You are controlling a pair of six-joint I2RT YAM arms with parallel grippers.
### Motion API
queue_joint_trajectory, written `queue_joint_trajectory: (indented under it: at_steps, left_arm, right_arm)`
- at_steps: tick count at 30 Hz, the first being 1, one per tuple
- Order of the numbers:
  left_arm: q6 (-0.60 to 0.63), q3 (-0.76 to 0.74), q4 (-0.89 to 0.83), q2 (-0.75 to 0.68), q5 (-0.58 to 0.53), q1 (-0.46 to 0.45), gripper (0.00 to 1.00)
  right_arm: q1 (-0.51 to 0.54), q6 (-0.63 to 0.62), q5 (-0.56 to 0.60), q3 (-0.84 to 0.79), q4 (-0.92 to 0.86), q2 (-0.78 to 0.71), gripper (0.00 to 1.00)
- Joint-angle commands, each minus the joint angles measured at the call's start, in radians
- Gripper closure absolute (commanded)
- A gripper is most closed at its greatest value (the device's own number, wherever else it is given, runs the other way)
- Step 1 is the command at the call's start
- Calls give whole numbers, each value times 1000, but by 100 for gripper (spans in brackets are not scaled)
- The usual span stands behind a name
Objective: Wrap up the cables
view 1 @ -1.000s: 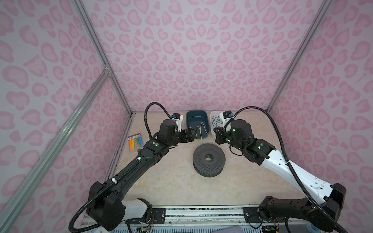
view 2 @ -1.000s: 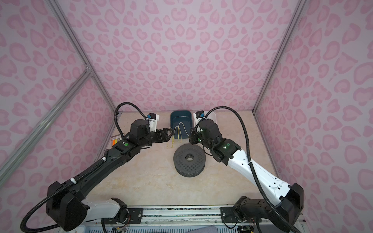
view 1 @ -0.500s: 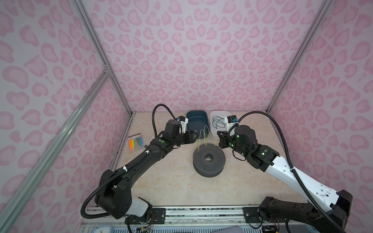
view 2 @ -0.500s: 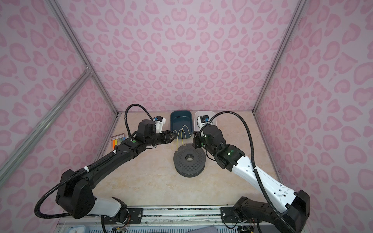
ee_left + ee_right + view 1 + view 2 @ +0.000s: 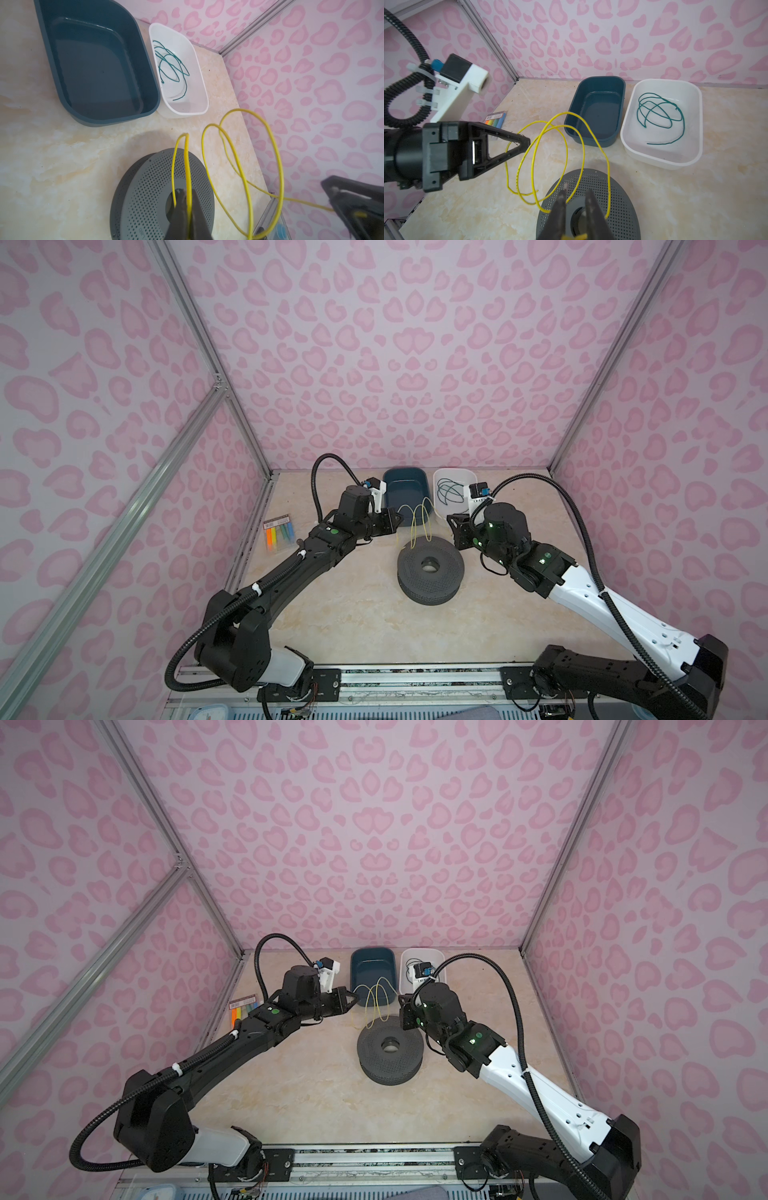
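Where the thin yellow wire [image 5: 187, 162] loops above the grey perforated disc [image 5: 449, 570], midway across the beige tabletop [image 5: 332, 614], it is pinched in the left gripper's [image 5: 188, 192] closed jaws. The right gripper's [image 5: 576, 193] jaws are parted narrowly around it.

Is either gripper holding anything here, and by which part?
The left gripper is shut on the yellow wire, pinching a strand of its loose coil partway along. The right gripper has its jaws apart; the wire passes between them, unclamped.
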Motion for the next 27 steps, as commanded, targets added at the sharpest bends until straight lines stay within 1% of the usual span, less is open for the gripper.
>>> queue_joint_trajectory:
  at_steps: [1,3,7,13,16,18,20,22,25,27]
  left_arm:
    - [-54,-23,111,-46,-75,0,96]
    - [-75,-30,143,-63,-114,0,96]
    - [-100,-38,173,-83,-210,-1,96]
    - [-110,-32,141,-99,-392,-2,96]
    - [-120,-34,133,-102,-442,-3,96]
    - [-121,-35,132,-102,-458,-3,96]
    - [-133,-37,127,-99,-473,-3,96]
    - [-147,-41,128,-94,-483,-3,96]
    - [-166,-37,130,-84,-487,-3,96]
    - [-174,-38,132,-78,-485,-3,96]
  right_arm:
    - [10,-17,46,15,-32,2,66]
    - [16,-33,69,41,-62,-5,62]
    - [19,-35,57,66,-61,-46,58]
    - [23,-41,26,79,-43,-105,52]
    - [23,-50,16,69,-25,-121,44]
    - [23,-56,-1,58,-5,-130,42]
    - [28,-57,-26,53,16,-132,42]
    - [52,-51,-46,70,22,-115,47]
    - [119,-28,-75,106,51,-63,58]
    - [168,-2,-74,125,94,-19,65]
